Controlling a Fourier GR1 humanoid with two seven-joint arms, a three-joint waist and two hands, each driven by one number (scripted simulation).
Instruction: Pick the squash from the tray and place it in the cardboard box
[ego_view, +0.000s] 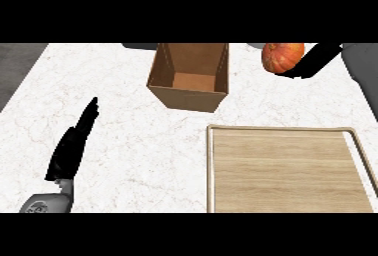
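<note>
An orange squash (280, 56) hangs in the air at the upper right, above the counter and well off the tray. My right hand (316, 61) is curled round its right side, the grey forearm coming in from the top right corner. The open cardboard box (190, 75) stands left of the squash at the top middle, its inside bare. The wooden tray (284, 170) lies at the lower right with nothing on it. My left hand (74, 142) rests open at the lower left, fingers straight and pointing up, far from box and tray.
The white marble counter (111, 100) runs across the view. Its left edge shows at the upper left, with a dark floor strip (16, 65) beyond. A grey object (140, 46) peeks in at the top beside the box.
</note>
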